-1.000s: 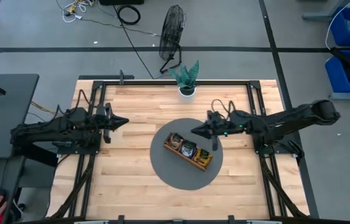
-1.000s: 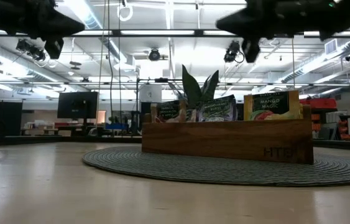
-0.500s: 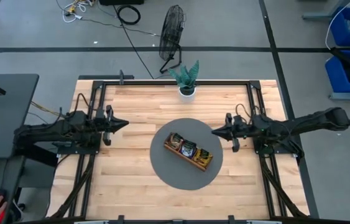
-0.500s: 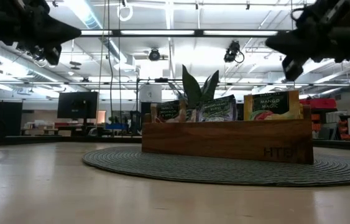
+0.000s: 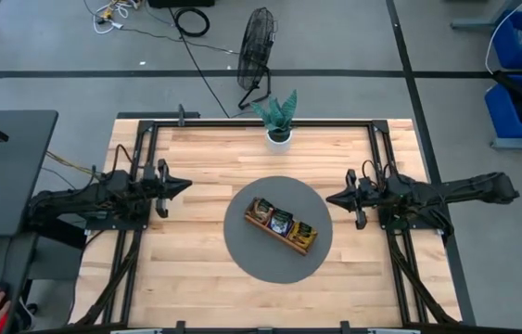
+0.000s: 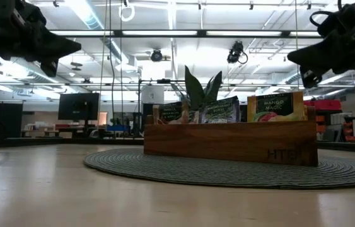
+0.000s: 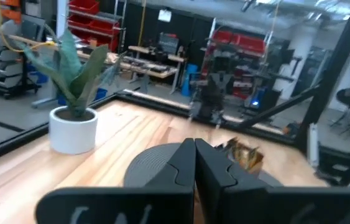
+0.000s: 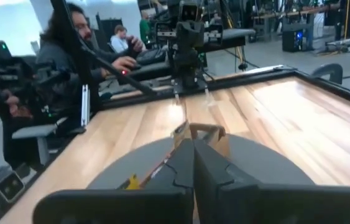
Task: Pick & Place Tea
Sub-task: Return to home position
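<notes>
The small flat tea sachets stand upright in the long brown wooden compartment tray, set askew on the round grey woven mat at mid-table. A green plant in a white pot stands beyond it at the table's far edge. The left gripper hovers well apart from the mat and the right gripper by its rim, both with jaws clenched on nothing.

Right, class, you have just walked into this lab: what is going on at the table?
Nothing is being handled just now. The tea sachets stand sorted by kind in the three compartments of the wooden tray, which sits on the round grey mat at the table's middle. The left gripper hangs above the table to the mat's left and the right gripper to its right. Both are shut, empty and apart from the tray.
</notes>
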Controlling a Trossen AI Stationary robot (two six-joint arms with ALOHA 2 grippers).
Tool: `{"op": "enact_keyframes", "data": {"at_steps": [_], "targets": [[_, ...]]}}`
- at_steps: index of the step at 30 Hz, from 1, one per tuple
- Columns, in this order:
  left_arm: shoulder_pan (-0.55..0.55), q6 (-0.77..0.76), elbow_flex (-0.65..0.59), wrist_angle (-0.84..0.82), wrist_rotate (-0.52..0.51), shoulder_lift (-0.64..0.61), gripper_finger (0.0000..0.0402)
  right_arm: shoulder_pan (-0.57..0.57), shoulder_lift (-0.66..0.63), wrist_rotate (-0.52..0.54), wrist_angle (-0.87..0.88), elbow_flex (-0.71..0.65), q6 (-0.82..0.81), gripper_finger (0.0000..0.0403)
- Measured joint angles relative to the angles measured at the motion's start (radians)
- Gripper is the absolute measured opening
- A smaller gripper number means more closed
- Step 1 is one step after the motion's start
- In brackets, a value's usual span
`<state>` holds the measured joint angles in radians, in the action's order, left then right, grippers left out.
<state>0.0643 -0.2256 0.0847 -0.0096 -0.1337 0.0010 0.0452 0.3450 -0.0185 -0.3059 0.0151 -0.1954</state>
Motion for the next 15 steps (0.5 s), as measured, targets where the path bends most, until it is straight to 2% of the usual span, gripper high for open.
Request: {"op": "enact_keyframes", "data": {"at_steps": [10,15], "targets": [[0.011,0.033,-0.02,-0.036,-0.008,0.001,0.0002,-0.001,-0.303,0.069,0.304,0.002,0.055,0.0],[0.01,0.043,-0.075,0.054,0.013,0.003,0.0002,-0.018,-0.341,0.071,0.298,0.004,0.096,0.0]]}}
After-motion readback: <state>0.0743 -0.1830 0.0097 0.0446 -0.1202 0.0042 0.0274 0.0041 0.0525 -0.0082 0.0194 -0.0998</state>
